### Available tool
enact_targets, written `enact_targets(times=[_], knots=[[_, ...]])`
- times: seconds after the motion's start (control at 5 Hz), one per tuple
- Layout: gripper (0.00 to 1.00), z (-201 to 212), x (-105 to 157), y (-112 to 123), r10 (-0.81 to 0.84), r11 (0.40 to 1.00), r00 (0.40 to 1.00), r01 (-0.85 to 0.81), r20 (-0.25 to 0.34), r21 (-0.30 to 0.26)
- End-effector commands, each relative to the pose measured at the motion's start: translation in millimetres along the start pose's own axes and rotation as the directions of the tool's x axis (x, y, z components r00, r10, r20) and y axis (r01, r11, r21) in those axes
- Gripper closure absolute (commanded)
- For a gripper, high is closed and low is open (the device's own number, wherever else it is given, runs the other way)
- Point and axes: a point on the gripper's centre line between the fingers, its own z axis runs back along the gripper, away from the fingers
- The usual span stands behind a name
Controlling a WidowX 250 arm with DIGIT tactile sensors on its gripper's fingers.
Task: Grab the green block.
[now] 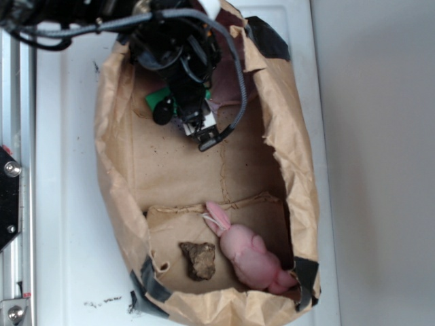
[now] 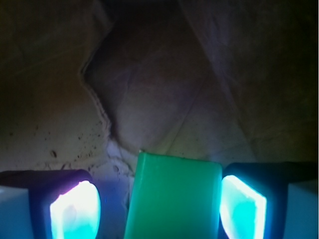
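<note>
The green block [image 2: 172,199] lies on the brown paper floor between my fingers, tilted a little. My gripper [image 2: 159,209] stands open around it. The right pad [image 2: 243,209] is at or against the block's side. A dark gap separates the block from the left pad [image 2: 75,211]. In the exterior view the gripper [image 1: 173,109] reaches down into the far end of the bag. Only a corner of the green block [image 1: 156,100] shows beside the black arm.
A torn brown paper bag [image 1: 112,170] lies open on the white table [image 1: 64,204], its walls close around the arm. At its near end lie a pink plush bunny [image 1: 248,255] and a lumpy brown rock [image 1: 198,260]. A metal rail [image 1: 13,204] runs along the left.
</note>
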Motion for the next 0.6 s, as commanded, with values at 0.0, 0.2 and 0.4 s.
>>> enact_targets(times=[0.0,0.2,0.4], knots=[[1.0,13,5,0,0.014,1.0,1.0,-0.013,0.024,-0.024],[1.0,20,4,0,0.018,0.999,0.999,-0.017,0.041,-0.03],[1.0,36,10,-5,0.002,0.999,1.0,0.0,0.024,-0.046]])
